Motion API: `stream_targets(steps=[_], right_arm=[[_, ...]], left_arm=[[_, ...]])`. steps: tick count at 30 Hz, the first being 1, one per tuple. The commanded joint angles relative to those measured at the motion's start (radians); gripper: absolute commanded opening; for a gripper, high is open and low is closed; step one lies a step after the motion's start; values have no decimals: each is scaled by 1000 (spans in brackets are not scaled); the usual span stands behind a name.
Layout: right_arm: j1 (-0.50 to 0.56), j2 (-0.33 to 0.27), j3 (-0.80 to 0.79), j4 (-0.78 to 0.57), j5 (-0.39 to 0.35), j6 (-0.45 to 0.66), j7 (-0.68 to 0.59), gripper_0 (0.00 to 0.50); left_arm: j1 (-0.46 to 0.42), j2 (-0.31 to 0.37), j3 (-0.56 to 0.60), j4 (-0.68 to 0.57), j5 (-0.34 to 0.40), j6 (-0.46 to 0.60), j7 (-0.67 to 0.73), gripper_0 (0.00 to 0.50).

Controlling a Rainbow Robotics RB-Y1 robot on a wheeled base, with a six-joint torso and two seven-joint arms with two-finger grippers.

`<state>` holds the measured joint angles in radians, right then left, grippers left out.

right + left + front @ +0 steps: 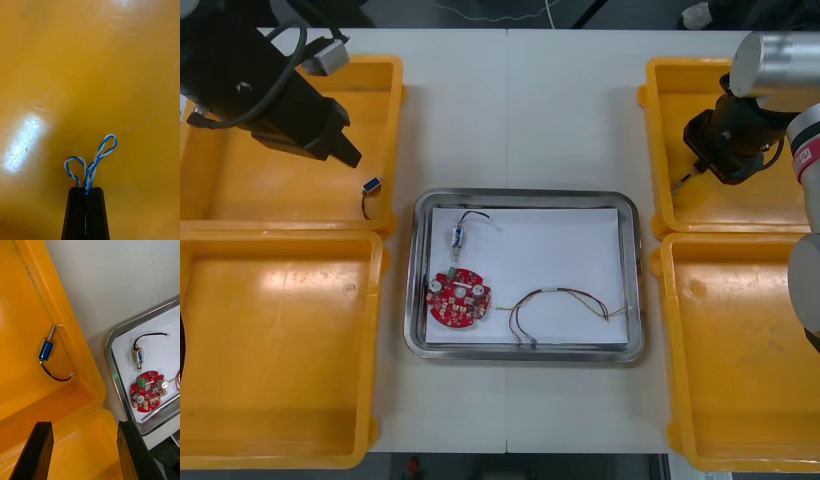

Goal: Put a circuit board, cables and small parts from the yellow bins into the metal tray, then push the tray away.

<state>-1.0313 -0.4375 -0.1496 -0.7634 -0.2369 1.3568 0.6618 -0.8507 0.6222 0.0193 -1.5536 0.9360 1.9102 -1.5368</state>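
A: Right gripper, quick.
B: It's over the far right bin, the yellow one right of the metal tray. The jaws are pressed together, pinching a twisted blue and white cable. Two loops of it stick out past the fingertips. Can't tell if they touch the bin floor.

A: Left gripper?
B: It's above the far left bin, left of the tray, with the jaws wide apart and nothing between them. It hangs near the bin corner closest to the tray.

A: Anything in that bin?
B: One small metal part with a blue body and a thin black cable trailing off it. It lies on the bin floor by the wall that faces the tray, apart from the fingers.

A: Tray contents?
B: It's white inside. A round red circuit board lies flat in the tray's near left corner. A second small metal part sits just beyond the board, on the tray's far side, close to it, with its own black lead curling toward the tray's middle. A red and yellow cable loops across the near right part of the tray, one end close to the board.

A: Other bins?
B: The near left bin and near right bin flank the tray's near half.
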Motion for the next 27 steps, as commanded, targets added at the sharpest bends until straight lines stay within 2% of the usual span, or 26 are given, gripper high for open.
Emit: stream_targets(steps=[1,8,14,21,27], right_arm=[[-46,-10,4,-56,27,48,-30,0],[-46,-53,-44,-100,42,102,-8,0],[-46,-90,-81,-102,60,105,22,0],[-44,-122,-136,-100,79,105,53,0],[-36,-133,-145,-100,77,104,73,0]], left_arm=[[-22,45,54,50,-9,-34,-115,500],[-22,53,57,129,-19,-94,-273,500],[-22,53,57,204,-12,-152,-396,500],[-4,51,56,236,-36,-220,-507,500],[27,51,37,277,-32,-309,-586,500]])
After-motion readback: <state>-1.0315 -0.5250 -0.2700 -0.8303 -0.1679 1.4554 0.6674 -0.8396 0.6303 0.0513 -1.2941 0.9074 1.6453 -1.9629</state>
